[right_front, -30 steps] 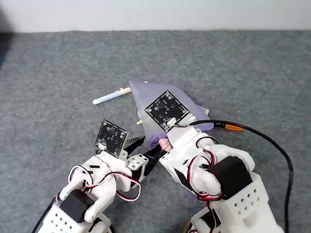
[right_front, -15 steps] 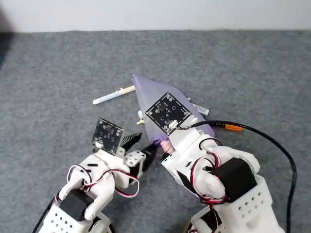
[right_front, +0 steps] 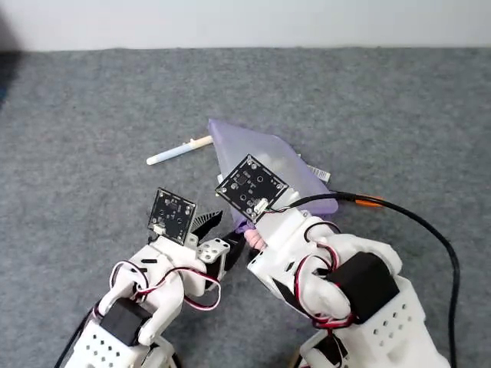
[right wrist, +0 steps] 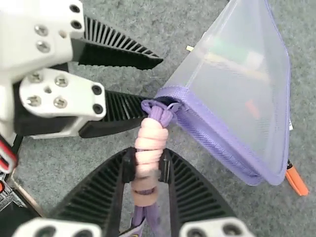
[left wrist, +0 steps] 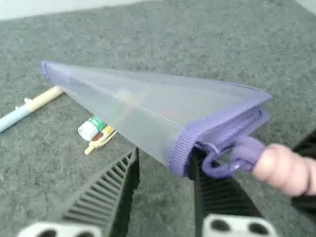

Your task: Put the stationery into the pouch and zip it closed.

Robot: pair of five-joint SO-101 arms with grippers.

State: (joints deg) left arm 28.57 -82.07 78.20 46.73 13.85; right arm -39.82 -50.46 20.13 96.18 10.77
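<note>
The translucent purple pouch [right_front: 270,159] is lifted off the grey mat, with stationery showing faintly through it from beneath. My right gripper [right wrist: 147,154] is shut on the pink zipper pull [right wrist: 148,163] at the pouch's near corner [right_front: 253,236]. Just beside that corner, my left gripper [left wrist: 165,159] is open, and the corner's purple trim [left wrist: 180,148] sits between its fingers. In the right wrist view the left gripper [right wrist: 153,81] faces the pouch with its jaws apart. A white and blue pen [right_front: 176,152] lies on the mat beyond the pouch's far end.
A small green, white and yellow item [left wrist: 96,132] lies under the pouch's shadow. An orange pen tip [right_front: 369,202] pokes out from behind the pouch, next to the right arm's black cable [right_front: 430,226]. The grey mat [right_front: 92,107] ends at a pale back wall.
My right gripper has drawn the pull toward the left and nearer, swinging the pouch with it. The left gripper's fingers have stayed apart beside the corner.
</note>
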